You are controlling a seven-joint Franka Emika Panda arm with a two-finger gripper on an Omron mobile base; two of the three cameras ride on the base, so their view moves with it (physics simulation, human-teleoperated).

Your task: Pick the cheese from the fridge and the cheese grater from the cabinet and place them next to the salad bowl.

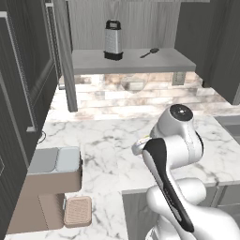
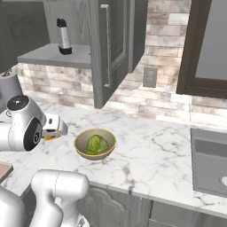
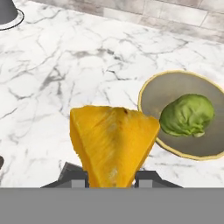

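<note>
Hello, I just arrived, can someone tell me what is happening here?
The gripper is shut on the cheese and holds it over the marble counter, beside the salad bowl with its lettuce. The cheese grater stands on the shelf of the open cabinet, next to a small black spoon, not yet picked. So one of the two items is nearly delivered.

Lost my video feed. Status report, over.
Gripper shut on cheese, above the counter. Salad bowl just beside. Cheese grater upright on cabinet shelf. Nothing in the way.
</note>
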